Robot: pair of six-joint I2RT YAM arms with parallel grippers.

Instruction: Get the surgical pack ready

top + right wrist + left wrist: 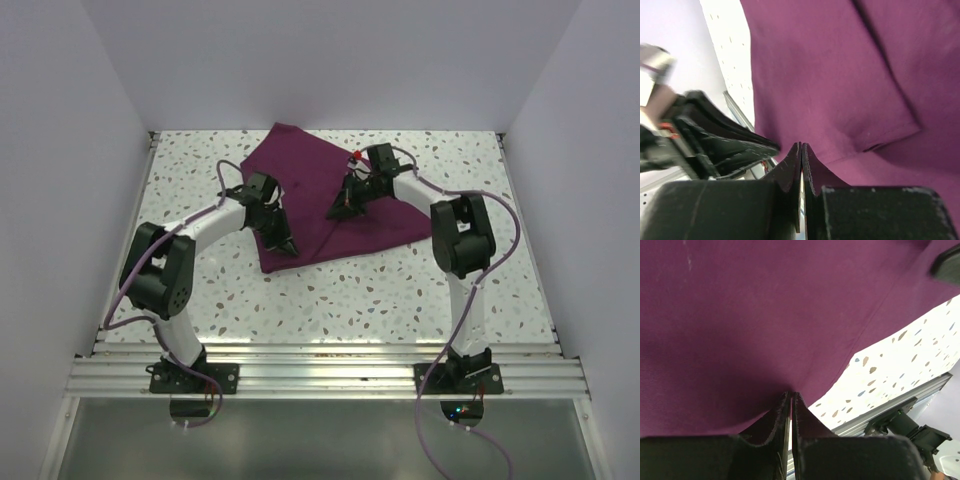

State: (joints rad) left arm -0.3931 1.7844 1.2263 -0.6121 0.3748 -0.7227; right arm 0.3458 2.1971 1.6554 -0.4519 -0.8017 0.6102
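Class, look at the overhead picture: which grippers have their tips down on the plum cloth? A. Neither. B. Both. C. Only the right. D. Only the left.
B: the left gripper and the right gripper both reach down onto the plum cloth, and each wrist view shows cloth right at its fingertips.

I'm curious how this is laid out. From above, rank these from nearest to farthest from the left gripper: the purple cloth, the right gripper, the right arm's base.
From the left gripper:
1. purple cloth: right at its fingertips.
2. right gripper: just to its right, over the cloth.
3. right arm's base: at the near edge, right side.
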